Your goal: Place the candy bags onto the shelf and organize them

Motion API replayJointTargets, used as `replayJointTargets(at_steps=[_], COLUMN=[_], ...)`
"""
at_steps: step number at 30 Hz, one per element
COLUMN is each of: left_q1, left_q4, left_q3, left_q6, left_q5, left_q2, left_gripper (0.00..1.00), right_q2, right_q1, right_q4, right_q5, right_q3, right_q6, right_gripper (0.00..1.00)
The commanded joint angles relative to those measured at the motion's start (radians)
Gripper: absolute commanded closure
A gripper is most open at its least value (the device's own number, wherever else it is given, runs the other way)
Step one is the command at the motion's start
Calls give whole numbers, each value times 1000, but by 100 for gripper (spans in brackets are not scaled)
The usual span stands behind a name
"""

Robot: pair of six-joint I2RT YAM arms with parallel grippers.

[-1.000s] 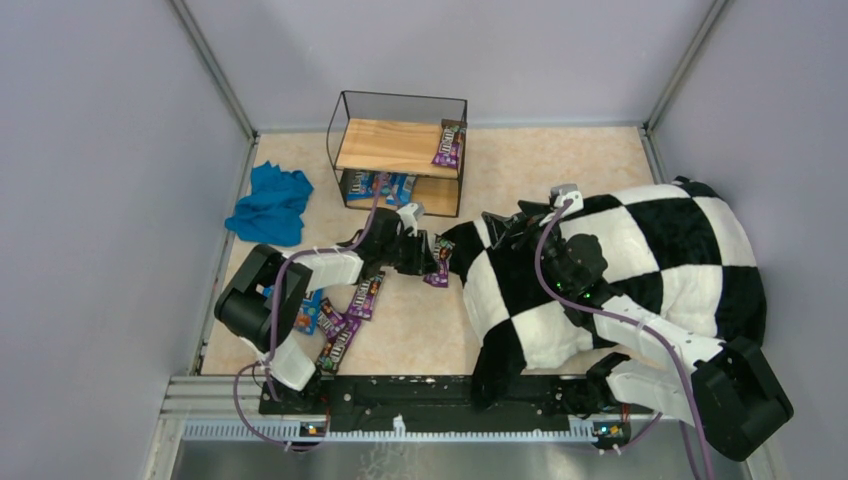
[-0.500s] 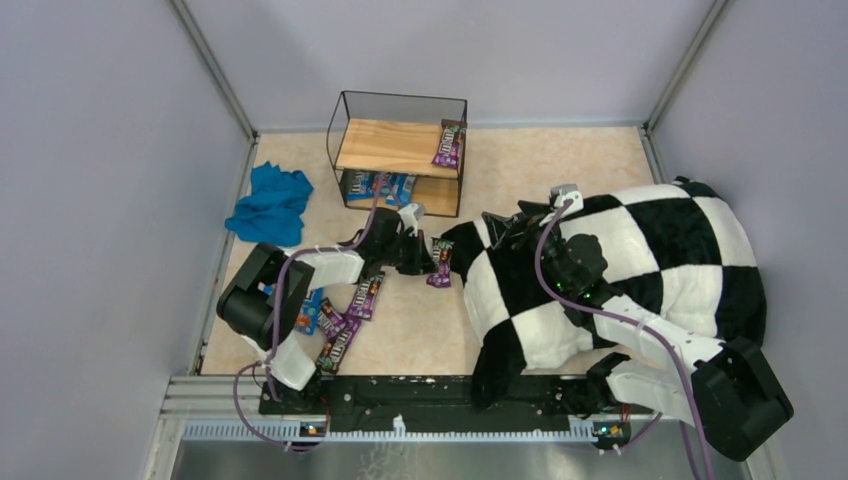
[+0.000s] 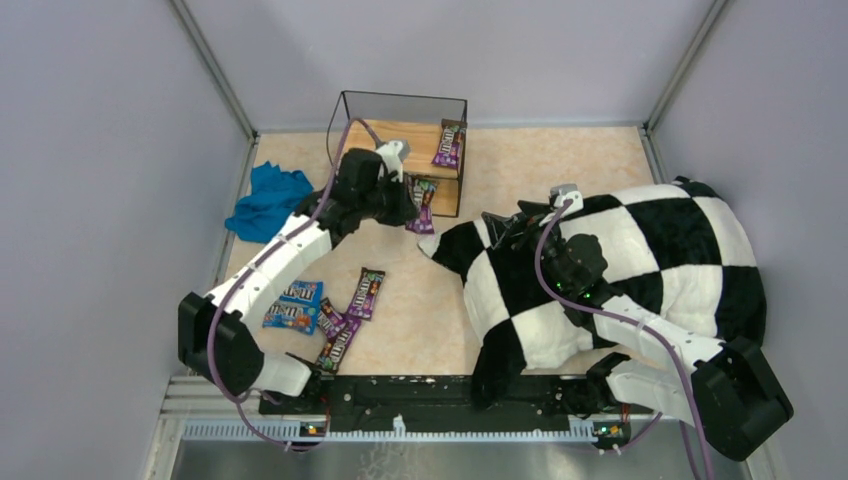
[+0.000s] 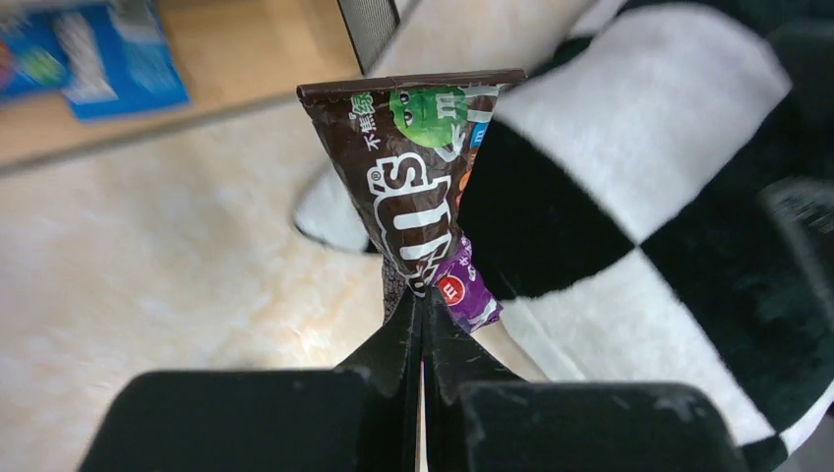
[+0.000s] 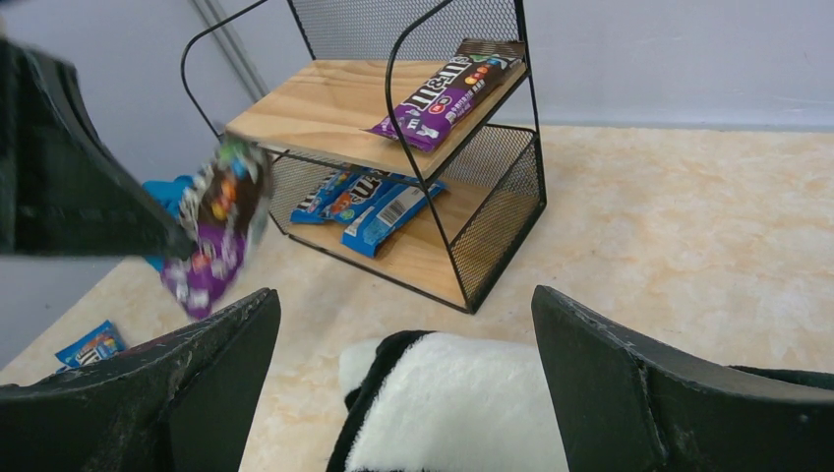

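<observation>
My left gripper [image 3: 408,205] is shut on a brown and purple candy bag [image 3: 422,203] and holds it in the air just in front of the shelf [image 3: 352,136]; the bag [image 4: 418,202] hangs from the closed fingertips, and it also shows blurred in the right wrist view [image 5: 216,226]. The wire shelf [image 5: 462,162] has a purple bag [image 5: 443,93] on its top board and blue bags [image 5: 379,205] on its lower board. My right gripper [image 3: 503,230] is open and empty over the checkered pillow [image 3: 640,250]. More candy bags [image 3: 350,310] lie on the floor at the left.
A teal cloth [image 3: 268,203] lies left of the shelf. The black-and-white pillow [image 5: 462,403] fills the right half of the floor, its corner beyond and below my right fingers. Blue bags [image 3: 295,305] lie near the left arm. Walls enclose the workspace.
My left arm has stretched out, lifting the brown and purple bag from the floor beside the pillow up and back toward the front of the shelf. The right arm has not moved.
</observation>
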Motion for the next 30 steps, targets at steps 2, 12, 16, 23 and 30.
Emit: replayJointTargets(at_steps=[2,12,16,23,30], left_q1=[72,182,204,221,221], left_q4=[-190,-418,-419,-355,-348], left_q3=[307,1004,1098,1096,1093], left_q6=[136,279,304,285,207], left_q5=[-56,-41,3,126,164], left_q2=[85,542,642,706,755], left_gripper=[100,100,100,100,100], right_q2=[-11,-5,9,33,39], right_q1=[-9,-9,-9,-9,-8], right_q4=[44,32,30,20,18], right_q5=[-4,5,1,-14,-19], right_q3=[9,15,22,41,43], right_q6=[-2,-17,-19,-17,-16], right_gripper=[1,1,1,1,1])
